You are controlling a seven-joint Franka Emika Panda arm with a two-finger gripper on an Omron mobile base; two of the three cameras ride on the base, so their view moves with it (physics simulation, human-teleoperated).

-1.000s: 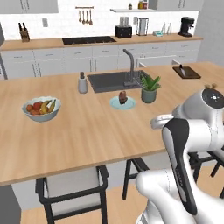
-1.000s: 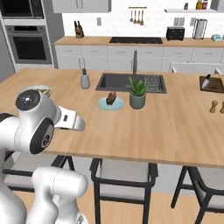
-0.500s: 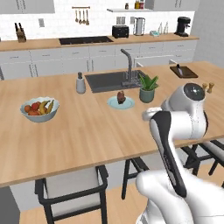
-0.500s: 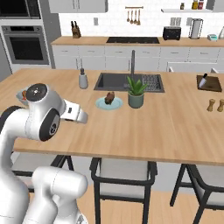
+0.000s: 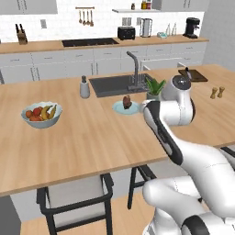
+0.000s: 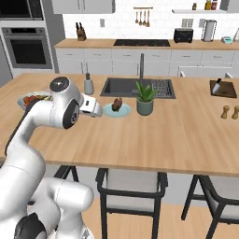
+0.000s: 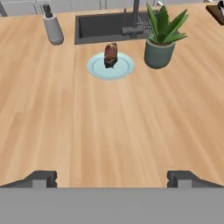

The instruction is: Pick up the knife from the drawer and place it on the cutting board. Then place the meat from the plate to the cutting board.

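- Wooden island countertop (image 7: 109, 131) lies under our gripper (image 7: 112, 178), jaws fully apart, holding nothing.
- Farther ahead, the meat (image 7: 110, 54) sits on the plate (image 7: 95, 69); we judge this step is left.
- Far right, the knife (image 6: 217, 85) rests on the cutting board (image 6: 226, 91): done.

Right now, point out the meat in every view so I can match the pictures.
Left base view: the meat sits on the plate, just left of centre.
Right base view: upper middle, left of the potted plant.
Hand view: upper centre, plant to its right.
Shared landmark: the potted plant beside the plate.
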